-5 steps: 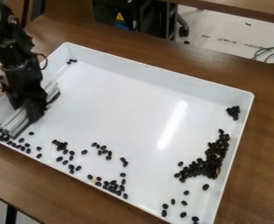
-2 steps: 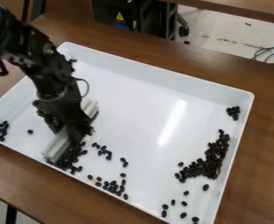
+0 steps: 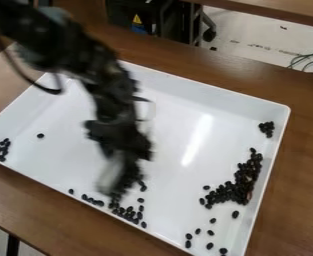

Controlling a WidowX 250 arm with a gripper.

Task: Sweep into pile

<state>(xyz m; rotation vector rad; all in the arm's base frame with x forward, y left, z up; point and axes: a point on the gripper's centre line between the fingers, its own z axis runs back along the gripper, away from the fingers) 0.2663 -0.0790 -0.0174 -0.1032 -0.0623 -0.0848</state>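
Worktop (image 3: pixel 302 150) and white tray (image 3: pixel 172 185) lay beneath the tool (image 3: pixel 126 156).
Tool clamped on pale bar (image 3: pixel 110 177); bar judged light, stiff, best held mid-length. In tray, viewed relative to tool: largest bean heap (image 3: pixel 232 191) well right, small clusters left and farther right, loose dark beans (image 3: pixel 128 214) just below. Beans judged light, hard, prone to roll past the bar's ends.

From where I stand, the camera looks down at a slant over the white rectangular tray (image 3: pixel 179 110), facing across the wooden table (image 3: pixel 25 195) toward the pale floor (image 3: pixel 252 42) beyond. It sits close enough that the tray spans most of the view, its nearest corner running past the bottom edge.
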